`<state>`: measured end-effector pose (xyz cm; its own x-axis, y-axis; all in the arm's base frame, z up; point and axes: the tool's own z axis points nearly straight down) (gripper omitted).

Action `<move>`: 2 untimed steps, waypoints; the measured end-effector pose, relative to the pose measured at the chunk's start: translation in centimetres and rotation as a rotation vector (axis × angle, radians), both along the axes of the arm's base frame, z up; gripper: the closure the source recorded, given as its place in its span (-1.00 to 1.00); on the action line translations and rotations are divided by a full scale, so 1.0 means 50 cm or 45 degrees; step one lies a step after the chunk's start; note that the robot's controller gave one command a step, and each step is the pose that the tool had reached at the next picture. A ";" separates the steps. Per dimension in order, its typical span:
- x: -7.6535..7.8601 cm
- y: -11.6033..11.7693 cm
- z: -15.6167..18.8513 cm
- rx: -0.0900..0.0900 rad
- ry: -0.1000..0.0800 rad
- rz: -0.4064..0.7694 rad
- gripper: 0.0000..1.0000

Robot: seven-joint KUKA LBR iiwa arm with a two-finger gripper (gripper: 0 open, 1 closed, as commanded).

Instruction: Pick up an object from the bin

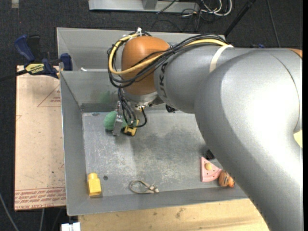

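In the far left part of the bin, the gripper stood low over the floor, under the orange wrist cover. A green lump lay just beside it on the view's left, touching it or very nearly. A small yellow piece sat at the gripper's other side. Whether the claw was apart or together could not be told, since the cables and the wrist hid that part. Nothing showed plainly clamped in it.

The main risk seemed to be an off-centre grasp. The lump appeared to lie beside the gripper rather than within it, so a closing move would likely catch only its rounded edge and squeeze it out toward the left wall. Pushed into the corner, it would be harder to reach, because the walls would crowd the wrist. The yellow piece could also be caught instead, or jam alongside the lump and spoil the hold.

The lump looked rounded and stubby, with no clear front or tip. Its long axis, as far as could be judged, ran from the far wall toward the near one, slightly tilted. A grip across its shorter width seemed the safer choice.

The yellow block, wire clip and pink wedge lay well apart, along the near side.
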<state>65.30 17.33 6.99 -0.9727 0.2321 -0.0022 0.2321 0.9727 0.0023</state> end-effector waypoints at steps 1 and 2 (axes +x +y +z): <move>-0.009 -0.006 0.010 -0.002 0.009 0.003 1.00; -0.099 0.049 0.037 0.002 -0.019 0.072 1.00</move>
<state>60.34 19.79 8.82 -0.9842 0.1766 -0.0161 0.1765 0.9843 0.0070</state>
